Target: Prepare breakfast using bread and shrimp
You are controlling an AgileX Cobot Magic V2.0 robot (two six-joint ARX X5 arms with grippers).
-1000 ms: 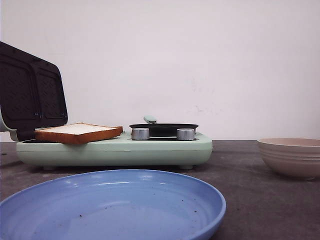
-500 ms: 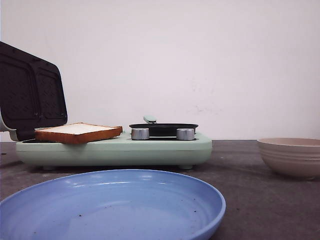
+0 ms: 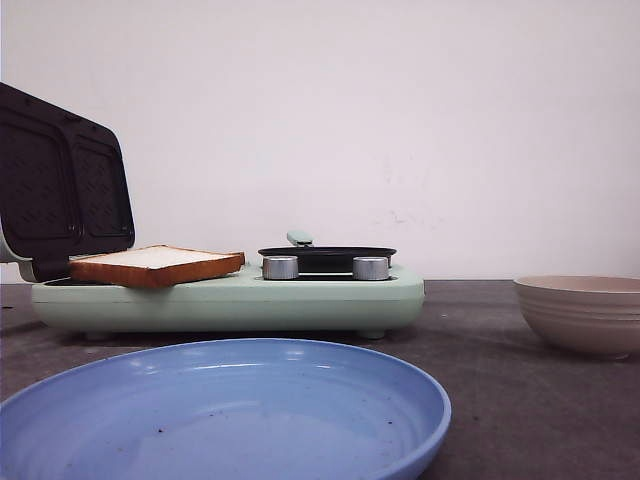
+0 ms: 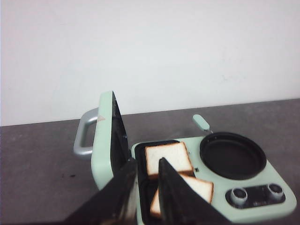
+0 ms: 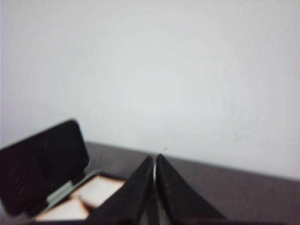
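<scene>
Both thick white, brown-crusted bread slices (image 4: 168, 158) lie in your open mint-green sandwich maker (image 3: 230, 295), shrimp unseen, so your slightly spread left hand (image 4: 146, 174) and pressed-together right hand (image 5: 154, 169) likely fetch it next.

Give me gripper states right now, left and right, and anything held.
Left gripper: open, a small gap between the fingers, nothing held.
Right gripper: shut, fingers pressed together, nothing held.
</scene>
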